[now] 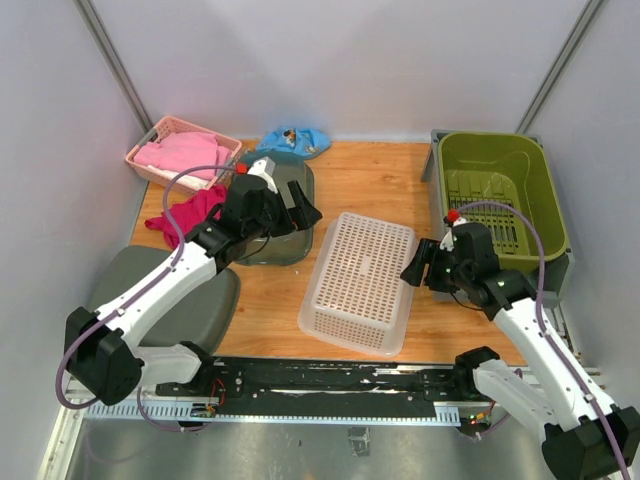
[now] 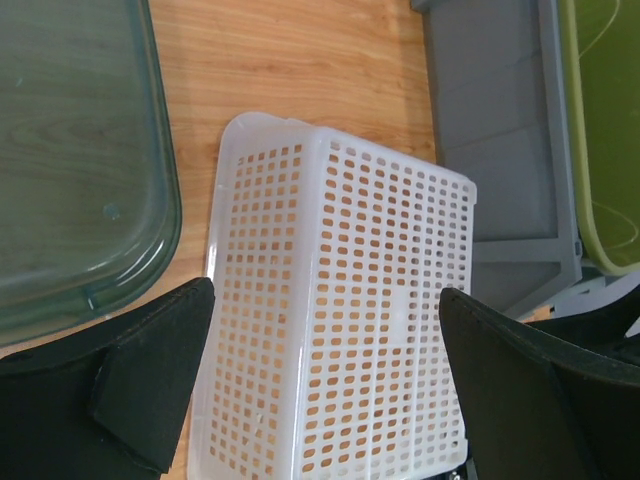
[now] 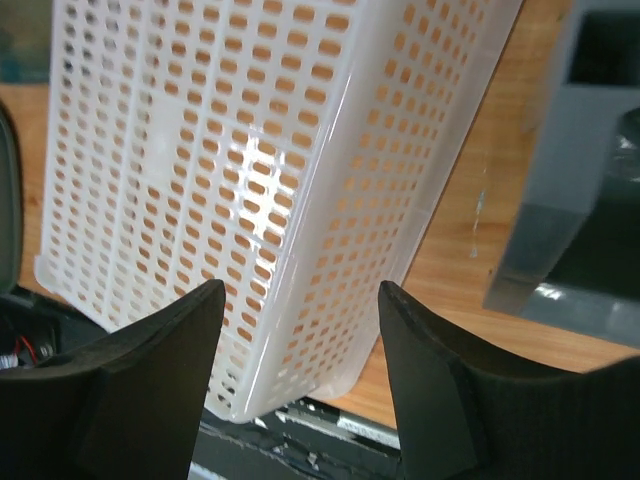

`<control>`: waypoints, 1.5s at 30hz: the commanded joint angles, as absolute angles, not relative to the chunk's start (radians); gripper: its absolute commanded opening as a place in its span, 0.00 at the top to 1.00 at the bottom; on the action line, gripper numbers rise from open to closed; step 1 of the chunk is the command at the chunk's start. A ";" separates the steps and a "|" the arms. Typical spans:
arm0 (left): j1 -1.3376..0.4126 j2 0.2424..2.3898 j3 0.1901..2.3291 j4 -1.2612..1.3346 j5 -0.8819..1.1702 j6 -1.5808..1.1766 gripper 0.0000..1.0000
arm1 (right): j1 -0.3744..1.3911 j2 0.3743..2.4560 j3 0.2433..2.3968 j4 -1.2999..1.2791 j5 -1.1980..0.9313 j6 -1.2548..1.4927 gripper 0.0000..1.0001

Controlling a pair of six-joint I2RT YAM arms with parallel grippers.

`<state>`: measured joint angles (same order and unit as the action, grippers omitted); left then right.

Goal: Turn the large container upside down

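Observation:
The large container is the white mesh basket, upside down in the middle. A light grey crate is at the right edge of the table, standing upright with the olive-green bin inside it. Its grey wall shows in the left wrist view and in the right wrist view. My left gripper is open and empty, over the table left of centre, far from the crate. My right gripper is open and empty, just left of the crate's near corner, pointing at the white mesh basket. Both wrist views look down on that basket between open jaws.
The white mesh basket lies upside down in the middle. A dark translucent lid lies under my left arm. A pink basket with pink cloth, a magenta cloth and a blue cloth are at the back left. A grey lid lies front left.

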<state>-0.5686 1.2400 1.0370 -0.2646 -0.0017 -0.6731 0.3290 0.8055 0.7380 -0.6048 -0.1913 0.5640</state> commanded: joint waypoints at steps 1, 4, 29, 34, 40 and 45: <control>-0.575 1.201 1.003 -0.290 -0.003 -0.651 0.01 | 0.383 0.810 0.727 -0.711 -0.250 0.430 0.34; -0.575 1.178 1.010 -0.336 -0.064 -0.645 0.01 | 0.416 0.791 0.686 -0.752 -0.302 0.405 0.33; -0.574 1.073 1.062 -0.418 -0.236 -0.693 0.01 | 0.795 1.116 1.057 -0.526 -0.076 0.183 0.28; -0.574 1.073 1.065 -0.419 -0.211 -0.683 0.01 | 0.550 1.229 1.108 -0.576 -0.066 0.260 0.22; -0.574 1.086 1.074 -0.426 -0.198 -0.657 0.01 | 0.509 1.290 1.049 -0.589 -0.133 0.260 0.18; -0.574 1.086 1.065 -0.389 -0.155 -0.652 0.01 | 0.497 1.325 1.002 -0.647 -0.185 0.265 0.17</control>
